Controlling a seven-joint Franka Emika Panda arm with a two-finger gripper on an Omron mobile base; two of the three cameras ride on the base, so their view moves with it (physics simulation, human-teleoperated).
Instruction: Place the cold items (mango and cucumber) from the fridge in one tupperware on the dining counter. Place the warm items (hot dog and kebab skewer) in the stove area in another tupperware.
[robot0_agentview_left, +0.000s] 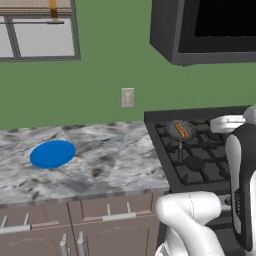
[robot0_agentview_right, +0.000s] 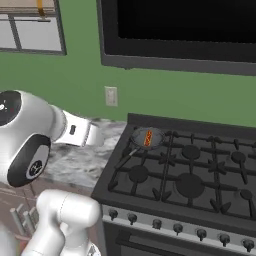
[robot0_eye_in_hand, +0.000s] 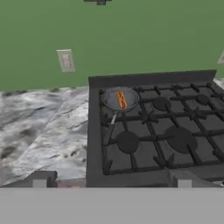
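Observation:
The hot dog (robot0_eye_in_hand: 121, 99), a reddish sausage in a tan bun, lies in a small round grey pan (robot0_eye_in_hand: 120, 98) on the back left burner of the black stove (robot0_eye_in_hand: 153, 135). The left base view has the hot dog (robot0_agentview_left: 181, 130) at the stove's (robot0_agentview_left: 200, 162) far left corner, and the right base view shows the hot dog (robot0_agentview_right: 148, 138) there too. My gripper (robot0_eye_in_hand: 111, 180) hangs open in front of the stove's near edge, well short of the pan, with nothing between its fingertips (robot0_eye_in_hand: 41, 179). The mango, cucumber, fridge, tupperwares and dining counter are out of view.
Left of the stove runs a grey marbled worktop (robot0_agentview_left: 115, 160) with a flat round bright blue plate (robot0_agentview_left: 52, 154) on it. A dark microwave (robot0_agentview_left: 210, 30) hangs over the stove. The green wall carries an outlet (robot0_agentview_left: 128, 97). Brown drawers (robot0_agentview_left: 110, 215) sit under the worktop.

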